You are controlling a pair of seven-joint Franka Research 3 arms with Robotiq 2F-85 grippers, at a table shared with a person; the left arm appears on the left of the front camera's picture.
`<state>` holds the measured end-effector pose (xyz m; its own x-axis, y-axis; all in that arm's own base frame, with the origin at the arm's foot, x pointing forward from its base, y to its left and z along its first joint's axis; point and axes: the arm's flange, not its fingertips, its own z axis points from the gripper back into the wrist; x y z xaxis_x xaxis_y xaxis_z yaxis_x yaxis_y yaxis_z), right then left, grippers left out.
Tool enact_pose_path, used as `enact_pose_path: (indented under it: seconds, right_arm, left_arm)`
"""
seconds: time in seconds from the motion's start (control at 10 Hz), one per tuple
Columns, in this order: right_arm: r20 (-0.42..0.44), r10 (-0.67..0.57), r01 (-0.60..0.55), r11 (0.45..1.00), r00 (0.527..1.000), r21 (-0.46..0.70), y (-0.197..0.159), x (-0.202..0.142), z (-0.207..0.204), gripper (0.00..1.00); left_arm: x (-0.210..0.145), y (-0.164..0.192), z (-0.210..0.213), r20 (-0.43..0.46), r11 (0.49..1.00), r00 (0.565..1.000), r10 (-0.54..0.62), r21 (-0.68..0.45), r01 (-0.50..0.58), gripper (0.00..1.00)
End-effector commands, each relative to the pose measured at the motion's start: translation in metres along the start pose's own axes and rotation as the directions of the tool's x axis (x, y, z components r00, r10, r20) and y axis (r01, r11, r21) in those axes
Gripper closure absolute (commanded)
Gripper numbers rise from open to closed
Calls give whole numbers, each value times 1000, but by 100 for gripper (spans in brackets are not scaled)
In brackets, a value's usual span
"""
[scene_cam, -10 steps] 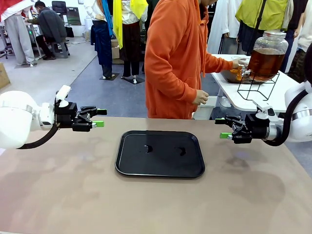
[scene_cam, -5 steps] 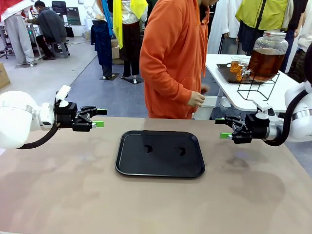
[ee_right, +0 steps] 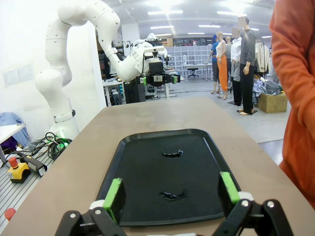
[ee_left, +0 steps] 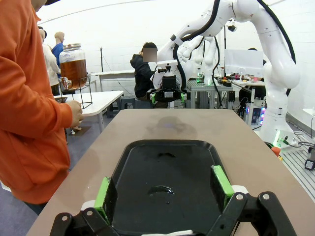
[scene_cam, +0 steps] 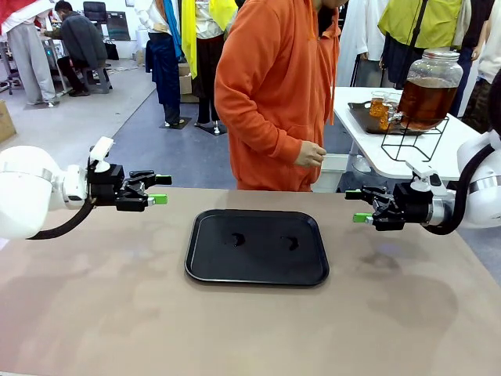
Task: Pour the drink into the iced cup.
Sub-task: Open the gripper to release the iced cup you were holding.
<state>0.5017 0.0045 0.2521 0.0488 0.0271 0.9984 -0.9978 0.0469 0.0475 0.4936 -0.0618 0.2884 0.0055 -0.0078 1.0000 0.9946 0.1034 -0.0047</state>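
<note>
Brown matte tabletop (scene_cam: 117, 313) spreads under both arms in a workshop with a grey floor. Centred on it lies a black tray (scene_cam: 257, 247), a rounded rectangle with a raised rim and two small wet smears, its long side running left to right. Left gripper (scene_cam: 160, 189) and right gripper (scene_cam: 356, 206) hover at either end, fingers spread wide, holding nothing. Drink (scene_cam: 425, 100), clear amber, fills a round glass jar (scene_cam: 429, 66) standing upright on a black wire stand (scene_cam: 413, 141) on a white table (scene_cam: 376, 149) behind. A person in an orange hoodie (scene_cam: 274, 94) stands at the far edge.
</note>
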Motion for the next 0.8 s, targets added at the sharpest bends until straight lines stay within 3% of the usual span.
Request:
enact_pose_path:
  seconds: [0.0,0.7]
  right_arm:
    - [2,5,-5,1000,1000,1,0,2,0,0]
    - [2,5,-5,1000,1000,1,0,2,0,0]
  left_arm:
    - [2,1,-1,8,1000,1000,-2,4,2,0]
    - [2,1,-1,8,1000,1000,-2,4,2,0]
